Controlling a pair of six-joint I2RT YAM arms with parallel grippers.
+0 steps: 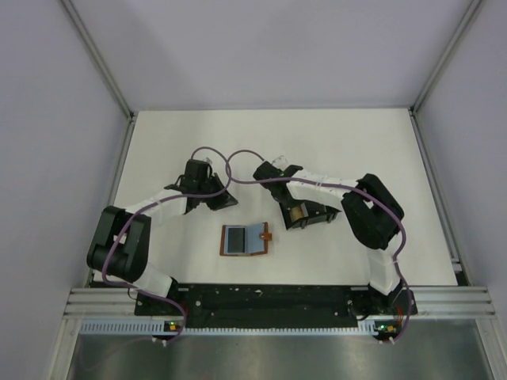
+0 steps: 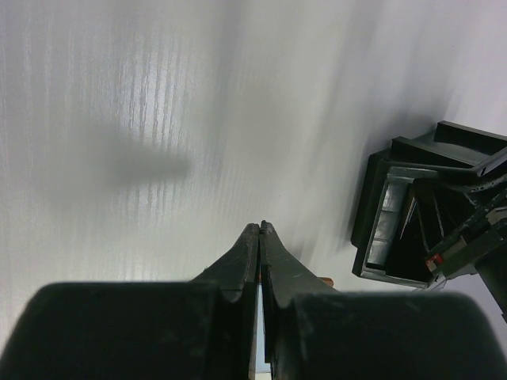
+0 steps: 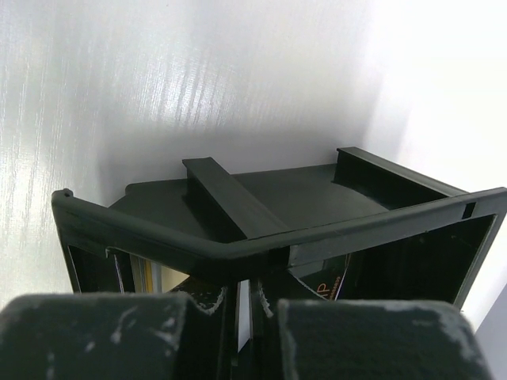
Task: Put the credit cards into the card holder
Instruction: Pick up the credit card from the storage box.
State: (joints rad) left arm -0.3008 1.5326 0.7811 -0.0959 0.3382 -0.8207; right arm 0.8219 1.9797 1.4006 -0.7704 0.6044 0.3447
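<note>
The brown card holder [image 1: 257, 238] lies open on the table between the arms, with a dark credit card [image 1: 234, 239] lying on its left half. My right gripper [image 1: 291, 212] reaches into the black slotted box [image 1: 307, 214]. In the right wrist view it [image 3: 245, 289] is shut on the thin edge of a white credit card [image 3: 245, 321]. More cards stand in the box: a pale yellow one [image 3: 170, 277] and a dark one with gold lettering [image 3: 329, 286]. My left gripper [image 1: 224, 199] hovers just behind the holder, shut [image 2: 260, 228] with nothing seen in it.
The black box [image 2: 396, 229] stands to the right of my left gripper, its rim [image 3: 261, 241] directly over my right fingers. A brown corner of the holder's tab [image 2: 325, 281] peeks out beside the left fingers. White table stretches behind both arms, with walls on three sides.
</note>
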